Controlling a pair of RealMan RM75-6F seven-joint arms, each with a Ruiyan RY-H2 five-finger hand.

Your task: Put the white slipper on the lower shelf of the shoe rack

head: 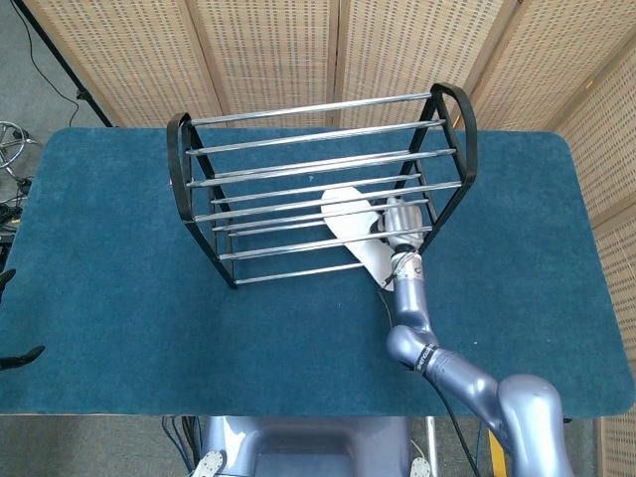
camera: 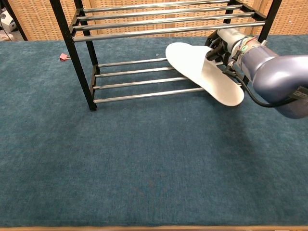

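2 tiers make up the black shoe rack (head: 181, 164), and the white slipper (camera: 202, 72) is only partly onto the lower shelf (camera: 130, 79): its toe end lies over the chrome bars near the rack's right end, tilted, while its heel end juts out past the rack's front bar over the blue table cover (camera: 144, 163). The right hand (camera: 219, 48) holds the slipper from the rack's right side, fingers closed on its upper, reaching in under the top tier. The left hand (head: 20, 358) shows only as dark fingertips far to the rack's left at the table edge; it is spread open. By the look of it, the task is well along: what remains is sliding the slipper fully inside the rack, laying it flat on the bars and letting go.
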